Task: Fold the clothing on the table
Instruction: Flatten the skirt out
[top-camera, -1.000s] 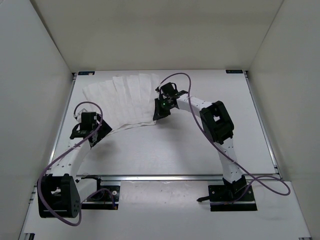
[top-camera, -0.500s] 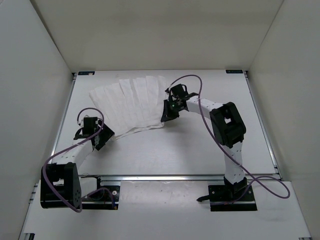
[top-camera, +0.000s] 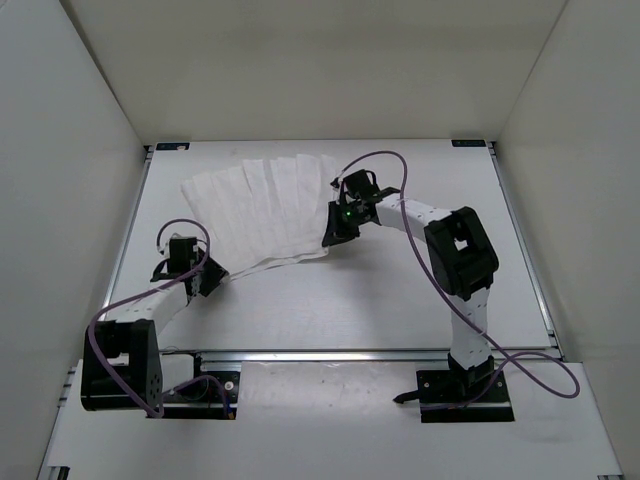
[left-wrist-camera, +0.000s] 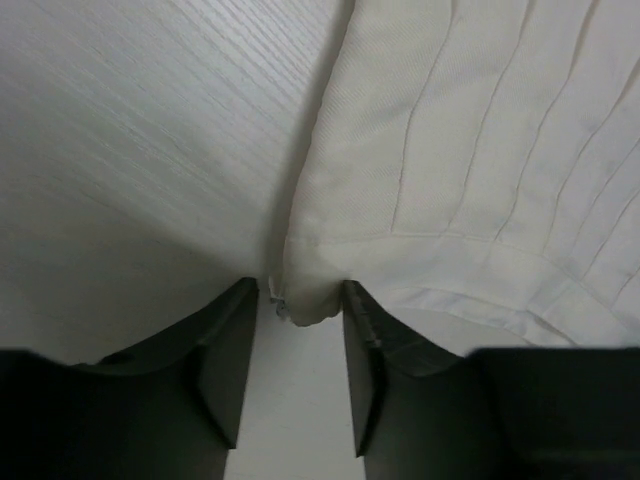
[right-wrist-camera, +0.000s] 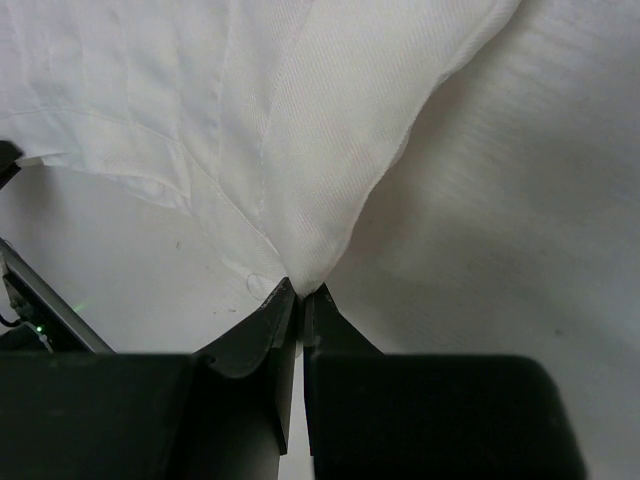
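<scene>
The right gripper (right-wrist-camera: 298, 293) is seen clamped tight on a corner of the clothing (top-camera: 262, 208), its jaws pressed together with the fabric pinched between them; the left gripper (left-wrist-camera: 300, 292) is held partly open, a crumpled corner of the cloth seen in the gap between its fingers (left-wrist-camera: 225, 350), resting against one of them but not squeezed; the clothing is spread flat like a pleated fan on the far-left part of the table (top-camera: 400, 290), its near edge strung between both grippers.

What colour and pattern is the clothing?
The clothing is white with parallel creases; clearest in left wrist view.
</scene>
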